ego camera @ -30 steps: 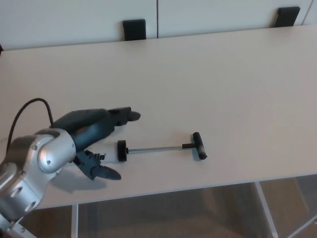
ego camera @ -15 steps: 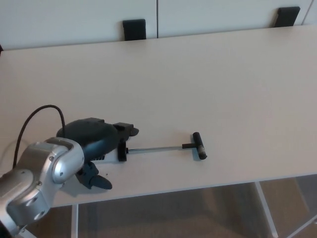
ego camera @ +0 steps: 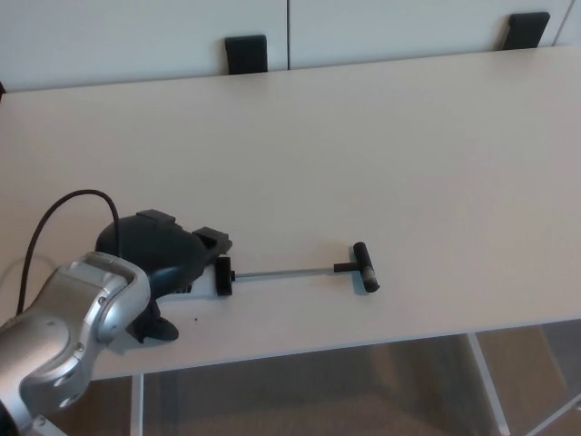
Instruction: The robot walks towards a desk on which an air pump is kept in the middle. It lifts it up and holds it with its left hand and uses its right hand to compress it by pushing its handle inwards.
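Pump [ego camera: 300, 270] sits on the desk [ego camera: 381, 145] at about 6 o'clock from the middle, close to the near edge. It lies flat, rod drawn out, T-handle [ego camera: 365, 266] pointing to 3 o'clock, black end cap [ego camera: 222, 275] at the barrel's 3 o'clock end. The barrel itself is partly hidden under my left hand [ego camera: 162, 254], so I can't see how much of it is covered.

Main risk as I judge it: the hold lands too near the 9 o'clock end, and on the lift the long rod & handle droop or swing, twisting the pump out of the hand. Also, since it's close to the desk edge, any nudge toward 6 o'clock could roll it off. If the rod slides while lifting, the handle could drift out of reach for the right hand's push.

Left hand pose: palm down, back of the hand up, draped over the barrel end, forearm [ego camera: 64, 336] coming in from 7 o'clock w/ a cable [ego camera: 64, 213] looping above the wrist. One finger tip [ego camera: 162, 331] pokes out on the near side, another part [ego camera: 213, 241] at the far side, so the fingers look wrapped across the barrel, but whether they're actually clamped on it I can't tell. Right hand not in view.
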Available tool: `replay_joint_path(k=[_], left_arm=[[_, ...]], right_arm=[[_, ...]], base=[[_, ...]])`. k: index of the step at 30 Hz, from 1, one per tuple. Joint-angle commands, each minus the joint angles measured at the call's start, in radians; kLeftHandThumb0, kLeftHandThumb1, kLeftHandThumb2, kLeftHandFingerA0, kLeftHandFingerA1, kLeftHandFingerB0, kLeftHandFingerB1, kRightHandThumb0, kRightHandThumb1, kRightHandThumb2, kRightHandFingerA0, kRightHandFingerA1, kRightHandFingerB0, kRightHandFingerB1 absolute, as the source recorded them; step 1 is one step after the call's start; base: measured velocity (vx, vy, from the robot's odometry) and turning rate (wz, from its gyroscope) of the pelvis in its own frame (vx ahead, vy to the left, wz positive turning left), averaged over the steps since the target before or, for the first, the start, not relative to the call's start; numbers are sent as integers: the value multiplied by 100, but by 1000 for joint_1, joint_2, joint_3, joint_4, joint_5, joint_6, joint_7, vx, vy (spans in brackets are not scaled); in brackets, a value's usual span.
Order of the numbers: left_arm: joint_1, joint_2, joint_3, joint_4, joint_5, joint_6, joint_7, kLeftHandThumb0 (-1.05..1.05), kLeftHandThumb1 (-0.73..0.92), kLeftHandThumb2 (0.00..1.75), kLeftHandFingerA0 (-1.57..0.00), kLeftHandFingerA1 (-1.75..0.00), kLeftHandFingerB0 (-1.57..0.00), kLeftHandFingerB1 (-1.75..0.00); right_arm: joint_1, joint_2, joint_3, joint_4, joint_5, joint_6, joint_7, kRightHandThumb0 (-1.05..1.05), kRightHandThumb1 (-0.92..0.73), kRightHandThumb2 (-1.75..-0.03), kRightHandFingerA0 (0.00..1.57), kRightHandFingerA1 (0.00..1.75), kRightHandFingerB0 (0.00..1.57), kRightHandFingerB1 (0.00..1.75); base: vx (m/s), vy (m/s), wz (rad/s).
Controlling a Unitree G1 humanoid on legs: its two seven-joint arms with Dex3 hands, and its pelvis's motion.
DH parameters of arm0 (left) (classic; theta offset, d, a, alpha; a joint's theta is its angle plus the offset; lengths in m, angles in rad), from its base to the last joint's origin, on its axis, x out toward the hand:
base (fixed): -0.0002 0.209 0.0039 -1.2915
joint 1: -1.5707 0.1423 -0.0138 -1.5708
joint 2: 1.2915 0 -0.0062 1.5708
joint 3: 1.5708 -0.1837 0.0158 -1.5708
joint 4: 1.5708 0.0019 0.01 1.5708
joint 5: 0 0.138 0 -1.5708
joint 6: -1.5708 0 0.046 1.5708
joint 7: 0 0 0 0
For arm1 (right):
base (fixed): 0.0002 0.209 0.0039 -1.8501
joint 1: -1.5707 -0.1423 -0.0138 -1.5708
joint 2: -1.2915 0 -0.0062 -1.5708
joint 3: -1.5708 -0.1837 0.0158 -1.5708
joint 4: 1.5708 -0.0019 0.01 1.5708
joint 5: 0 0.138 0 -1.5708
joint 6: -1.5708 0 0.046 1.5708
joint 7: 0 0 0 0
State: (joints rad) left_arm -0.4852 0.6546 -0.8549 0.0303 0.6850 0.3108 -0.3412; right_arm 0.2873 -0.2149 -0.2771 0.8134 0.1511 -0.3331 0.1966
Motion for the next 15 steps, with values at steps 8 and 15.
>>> replay_joint_path(k=[8, 15], left_arm=[[6, 31, -3, 53, 266, -13, 4, -27, 35, 88, -1, -48, 0, -47], [28, 11, 7, 51, 293, -9, -18, -27, 37, 89, -1, -48, 0, -46]], right_arm=[[12, -55, 14, -18, -32, 1, 9, -35, -58, -57, 78, 51, 50, 40], [17, -50, 12, -14, -27, -9, 18, -33, -62, -58, 76, 51, 48, 41]], base=[[0, 0, 0], [0, 0, 0]])
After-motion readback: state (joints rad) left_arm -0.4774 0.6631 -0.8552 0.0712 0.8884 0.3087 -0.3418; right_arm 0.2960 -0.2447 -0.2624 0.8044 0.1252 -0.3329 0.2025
